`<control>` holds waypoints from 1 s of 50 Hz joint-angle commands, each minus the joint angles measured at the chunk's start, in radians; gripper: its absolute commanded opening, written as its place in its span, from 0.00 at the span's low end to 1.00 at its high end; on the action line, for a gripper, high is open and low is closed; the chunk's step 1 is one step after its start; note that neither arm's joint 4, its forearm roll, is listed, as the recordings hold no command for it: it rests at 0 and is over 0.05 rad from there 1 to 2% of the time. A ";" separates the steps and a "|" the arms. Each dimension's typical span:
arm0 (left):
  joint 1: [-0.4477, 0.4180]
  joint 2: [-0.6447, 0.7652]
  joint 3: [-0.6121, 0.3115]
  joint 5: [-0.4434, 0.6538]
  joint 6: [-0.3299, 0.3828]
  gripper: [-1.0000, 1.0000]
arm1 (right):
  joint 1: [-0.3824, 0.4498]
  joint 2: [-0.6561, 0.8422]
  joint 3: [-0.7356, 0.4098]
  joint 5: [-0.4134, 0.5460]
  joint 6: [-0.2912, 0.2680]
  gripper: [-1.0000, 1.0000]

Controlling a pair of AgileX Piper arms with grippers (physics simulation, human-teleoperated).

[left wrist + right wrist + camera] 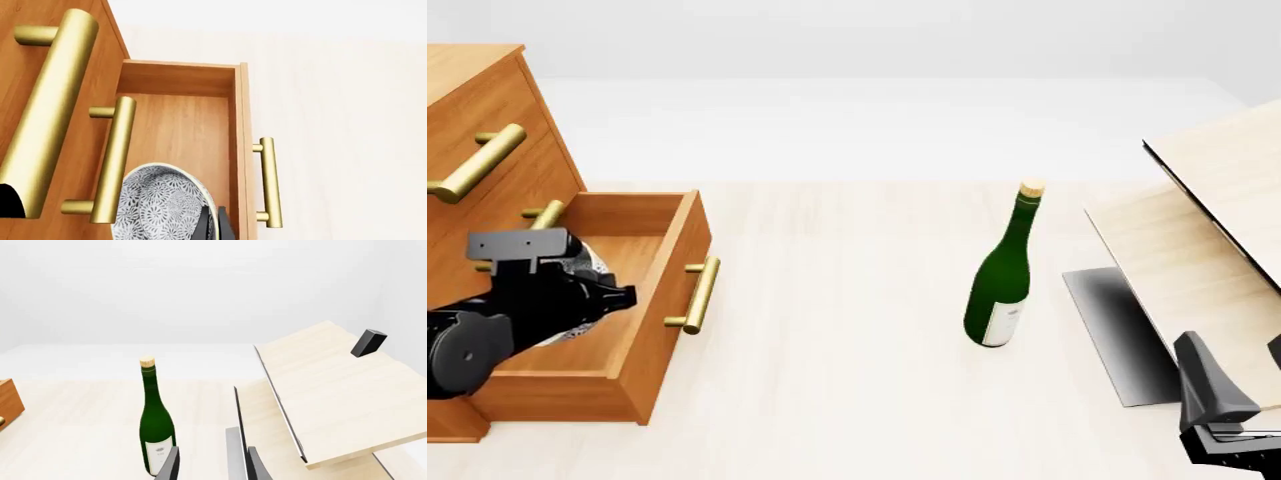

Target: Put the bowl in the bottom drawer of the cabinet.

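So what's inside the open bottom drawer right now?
The bowl is in the bottom drawer, with the left claw at its rim. The bowl's underside and the drawer floor beneath it are hidden.

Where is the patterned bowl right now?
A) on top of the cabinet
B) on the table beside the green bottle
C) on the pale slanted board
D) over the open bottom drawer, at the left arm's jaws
D: the left wrist view shows the bowl over the floor of the pulled-out bottom drawer, with the left gripper at its rim.
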 commanded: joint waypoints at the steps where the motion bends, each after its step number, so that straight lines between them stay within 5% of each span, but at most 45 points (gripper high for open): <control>1: 0.008 0.018 0.005 -0.031 0.016 0.00 | 0.000 0.001 0.000 0.000 0.000 1.00; 50: 0.033 0.069 0.027 -0.094 0.016 0.00 | 0.000 0.000 0.000 0.000 0.000 1.00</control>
